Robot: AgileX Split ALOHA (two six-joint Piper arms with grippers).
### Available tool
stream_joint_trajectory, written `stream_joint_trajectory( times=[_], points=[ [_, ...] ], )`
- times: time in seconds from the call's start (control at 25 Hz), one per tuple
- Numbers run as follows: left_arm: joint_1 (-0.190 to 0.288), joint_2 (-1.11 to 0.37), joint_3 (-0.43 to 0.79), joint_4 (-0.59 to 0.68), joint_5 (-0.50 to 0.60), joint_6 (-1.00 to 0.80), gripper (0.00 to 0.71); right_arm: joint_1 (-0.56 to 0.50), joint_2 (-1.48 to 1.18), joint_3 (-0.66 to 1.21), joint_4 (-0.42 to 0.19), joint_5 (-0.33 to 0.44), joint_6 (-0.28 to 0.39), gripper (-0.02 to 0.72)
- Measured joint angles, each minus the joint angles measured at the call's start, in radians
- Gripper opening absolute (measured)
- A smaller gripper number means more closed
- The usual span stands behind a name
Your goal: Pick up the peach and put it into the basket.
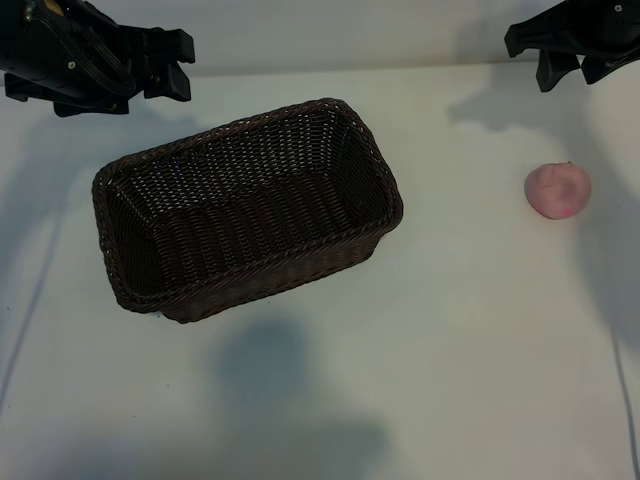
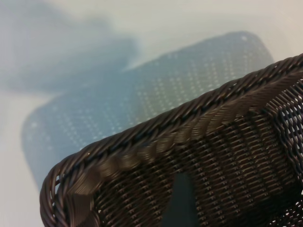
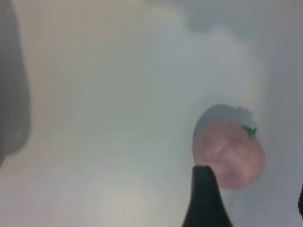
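Note:
The peach [image 1: 558, 190], pink with a small green stem, lies alone on the white table at the right. The dark brown wicker basket [image 1: 250, 128] stands at centre-left, tilted askew, with nothing showing inside it. My right gripper [image 1: 568, 68] hovers at the far right, behind the peach and apart from it, open and holding nothing. In the right wrist view the peach [image 3: 231, 153] lies just beyond one dark fingertip [image 3: 203, 198]. My left gripper [image 1: 178, 66] is open at the far left, behind the basket. Its wrist view is crossed by the basket's braided rim [image 2: 156, 142].
The bare white tabletop [image 1: 470, 340] spreads between the basket and the peach and along the near side. Shadows of the arms fall across it. Nothing else stands on the table.

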Motion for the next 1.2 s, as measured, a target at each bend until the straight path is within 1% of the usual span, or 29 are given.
stream_joint_trajectory(
  times=[0.76,1.04,1.12,1.2],
  points=[
    [0.0,0.0,0.0,0.0,-0.002,-0.001,0.59,0.0,0.0,0.0,0.0,0.001,-0.001,0.466],
    [0.0,0.0,0.0,-0.001,-0.098,-0.001,0.59,0.0,0.0,0.0,0.0,0.001,0.0,0.466],
    [0.0,-0.001,0.0,-0.001,-0.103,0.0,0.59,0.0,0.0,0.0,0.0,0.001,0.0,0.466],
    [0.0,-0.002,0.0,0.0,-0.077,0.0,0.59,0.0,0.0,0.0,0.0,0.0,0.0,0.466]
  ],
)
